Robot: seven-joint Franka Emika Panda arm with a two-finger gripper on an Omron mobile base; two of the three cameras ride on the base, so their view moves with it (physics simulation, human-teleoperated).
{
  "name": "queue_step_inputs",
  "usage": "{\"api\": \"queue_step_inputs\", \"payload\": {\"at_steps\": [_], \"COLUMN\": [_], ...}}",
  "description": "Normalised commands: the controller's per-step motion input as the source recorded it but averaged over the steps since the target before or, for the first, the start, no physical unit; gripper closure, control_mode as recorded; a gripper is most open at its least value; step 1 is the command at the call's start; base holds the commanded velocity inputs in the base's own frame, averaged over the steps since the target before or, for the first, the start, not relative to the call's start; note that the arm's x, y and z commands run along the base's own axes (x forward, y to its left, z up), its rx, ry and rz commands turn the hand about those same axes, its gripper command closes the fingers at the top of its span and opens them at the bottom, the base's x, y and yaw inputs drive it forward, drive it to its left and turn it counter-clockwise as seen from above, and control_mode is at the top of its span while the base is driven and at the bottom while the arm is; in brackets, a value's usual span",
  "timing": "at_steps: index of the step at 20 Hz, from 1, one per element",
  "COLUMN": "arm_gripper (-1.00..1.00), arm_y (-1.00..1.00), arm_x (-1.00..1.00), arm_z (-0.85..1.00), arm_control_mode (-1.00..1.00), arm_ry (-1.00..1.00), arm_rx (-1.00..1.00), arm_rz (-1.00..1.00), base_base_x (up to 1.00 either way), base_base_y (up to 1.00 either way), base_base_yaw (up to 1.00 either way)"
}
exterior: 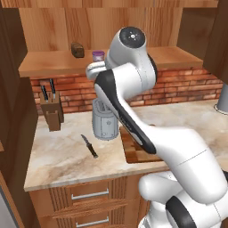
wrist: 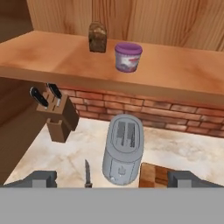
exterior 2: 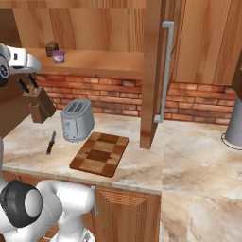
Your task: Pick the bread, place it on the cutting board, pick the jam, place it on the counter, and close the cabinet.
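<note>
Cabinet (exterior 2: 152,71) doors stand open above the beige worktop (exterior: 62,156), baring one shelf (wrist: 57,61) where both task items wait: one bread (wrist: 97,37) chunk at the far left and one jam (wrist: 127,57) jar just to its right, near each other but apart. Below, on the worktop, lie one cutting board (exterior 2: 100,153), bare, one toaster (exterior 2: 77,119) just left of it, one knife block (exterior 2: 38,105) farther left by the brick wall, and one loose knife (exterior 2: 50,142) near the front edge. The gripper (wrist: 111,178) hangs short of the shelf, empty, its fingertips spread wide at the bottom corners of the hand view. Likely risks, as I judge them: reaching for the bread could nudge the jam sideways, since they sit close; coming in too low could strike the shelf's front lip; and a carried loaf could clip the toaster beside the board.
</note>
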Motion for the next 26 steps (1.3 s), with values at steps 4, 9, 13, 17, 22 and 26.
{"api": "queue_step_inputs", "payload": {"at_steps": [4, 9, 13, 17, 22, 26], "arm_gripper": [-1.0, -1.0, -1.0, -1.0, -1.0, -1.0], "arm_y": [0.0, 0.0, 0.0, 0.0, 0.0, 0.0], "arm_x": [0.13, 0.17, 0.23, 0.22, 0.22, 0.29], "arm_z": [0.0, 0.0, 0.0, 0.0, 0.0, 0.0], "arm_control_mode": [-1.0, -1.0, -1.0, -1.0, -1.0, -1.0], "arm_ry": [0.0, 0.0, 0.0, 0.0, 0.0, 0.0], "arm_rx": [0.0, 0.0, 0.0, 0.0, 0.0, 0.0], "arm_rz": [0.0, 0.0, 0.0, 0.0, 0.0, 0.0], "base_base_x": [0.0, 0.0, 0.0, 0.0, 0.0, 0.0], "base_base_y": [0.0, 0.0, 0.0, 0.0, 0.0, 0.0], "base_base_yaw": [0.0, 0.0, 0.0, 0.0, 0.0, 0.0]}}
